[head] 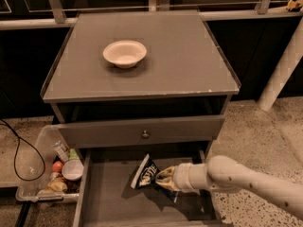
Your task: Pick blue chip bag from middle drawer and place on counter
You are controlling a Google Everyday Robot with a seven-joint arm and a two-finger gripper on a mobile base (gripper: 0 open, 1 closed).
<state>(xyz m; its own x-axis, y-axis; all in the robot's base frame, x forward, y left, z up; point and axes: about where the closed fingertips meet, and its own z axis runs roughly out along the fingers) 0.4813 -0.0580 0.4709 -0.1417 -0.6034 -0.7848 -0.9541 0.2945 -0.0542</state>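
Observation:
The blue chip bag (145, 172) hangs tilted from my gripper, lifted off the floor of the open drawer (111, 197), near its back, white lettering facing me. My gripper (162, 179) reaches in from the right on a white arm (246, 179), its tip shut on the bag's right side. The counter (142, 56) is the grey cabinet top above, with a white bowl (124, 53) on it.
A closed drawer front with a small round knob (145, 135) sits above the open drawer. A clear bin (52, 169) with cans and snacks stands on the floor at left beside a black cable (19, 150). A white post (283, 70) rises at right.

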